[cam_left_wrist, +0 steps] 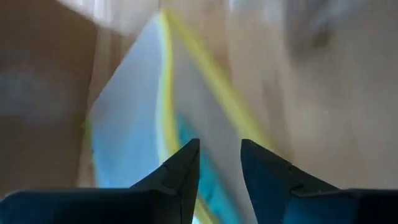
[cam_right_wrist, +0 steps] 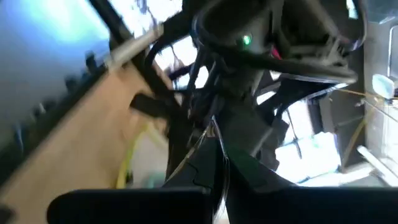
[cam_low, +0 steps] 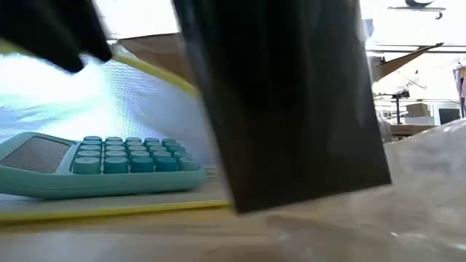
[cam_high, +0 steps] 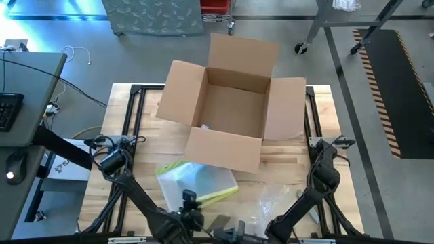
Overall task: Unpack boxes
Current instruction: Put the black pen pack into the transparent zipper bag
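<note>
the left gripper [cam_left_wrist: 217,163] sat low at the counter's [cam_high: 129,122] near edge, its fingers [cam_left_wrist: 180,171] closing above the yellow-edged clear sleeve [cam_high: 196,181] that holds a teal calculator [cam_low: 102,161]. a clean finish likely meant a firm pinch on the edge while sliding the sleeve clear of the crinkly film [cam_high: 271,203]. the open cardboard carton [cam_high: 230,108] stood mid-counter, just beyond the sleeve. the right gripper [cam_right_wrist: 219,175] waited at the near edge, fingers clenched on a thin piece of clear plastic.

One carton [cam_high: 230,112], one calculator [cam_low: 102,164], one sleeve [cam_high: 196,181]
</note>
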Robot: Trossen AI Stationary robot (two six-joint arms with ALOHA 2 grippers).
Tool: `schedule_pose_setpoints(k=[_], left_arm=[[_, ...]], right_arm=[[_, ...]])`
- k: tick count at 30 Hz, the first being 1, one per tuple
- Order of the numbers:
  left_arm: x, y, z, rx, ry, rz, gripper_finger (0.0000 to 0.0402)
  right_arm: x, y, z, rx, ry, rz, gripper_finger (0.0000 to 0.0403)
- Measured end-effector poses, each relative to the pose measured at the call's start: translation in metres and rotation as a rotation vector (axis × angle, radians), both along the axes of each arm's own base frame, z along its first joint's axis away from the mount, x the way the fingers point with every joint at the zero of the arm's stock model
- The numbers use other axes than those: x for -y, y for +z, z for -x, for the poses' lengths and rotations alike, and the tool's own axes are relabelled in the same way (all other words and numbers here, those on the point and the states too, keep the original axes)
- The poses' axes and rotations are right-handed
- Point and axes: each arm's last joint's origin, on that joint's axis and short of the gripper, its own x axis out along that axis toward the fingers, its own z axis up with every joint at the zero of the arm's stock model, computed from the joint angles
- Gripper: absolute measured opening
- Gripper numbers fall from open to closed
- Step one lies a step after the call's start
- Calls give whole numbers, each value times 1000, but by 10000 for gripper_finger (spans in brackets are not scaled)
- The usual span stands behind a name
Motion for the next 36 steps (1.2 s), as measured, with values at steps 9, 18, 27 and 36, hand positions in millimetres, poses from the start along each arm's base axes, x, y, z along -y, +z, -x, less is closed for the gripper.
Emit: schedule_pose_setpoints(k=[9,18,27,36], left_arm=[[-21,8,20,-5,270,-86,69],[-14,26,14,15,308,21,47],[-14,49,14,5,308,12,38],[-16,58,19,-38,365,87,38]], right_arm=[[19,-5,-20,-57,7,126,0],[28,-11,-40,-21,178,283,0],[41,-13,-55,-8,276,495,0],[72,-20,-81,-53,327,561,0]])
